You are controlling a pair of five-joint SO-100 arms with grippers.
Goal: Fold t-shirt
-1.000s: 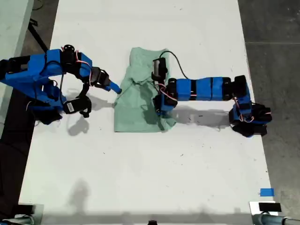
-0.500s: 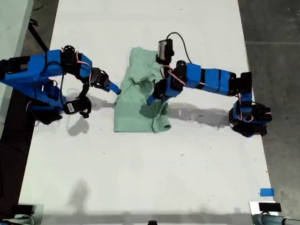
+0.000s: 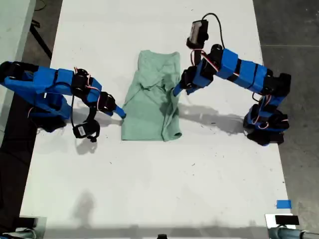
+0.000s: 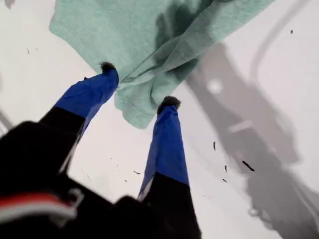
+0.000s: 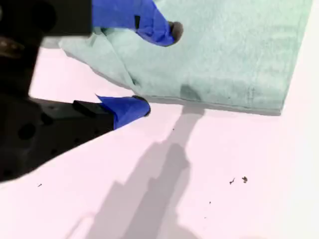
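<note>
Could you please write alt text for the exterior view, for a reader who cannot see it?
A pale green t-shirt, partly folded and wrinkled, lies on a white table. Two blue robot arms reach in from the view's left and right, their grippers at the shirt's opposite edges.

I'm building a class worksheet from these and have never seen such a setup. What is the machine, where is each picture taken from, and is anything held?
These are two small blue robot arms on a white table. One picture looks down from overhead; the other two come from cameras mounted on each arm's gripper. A pale green t-shirt lies partly folded between the arms. My first gripper hangs open over a bunched edge, and my second gripper sits open at the opposite edge. Nothing is held.
</note>
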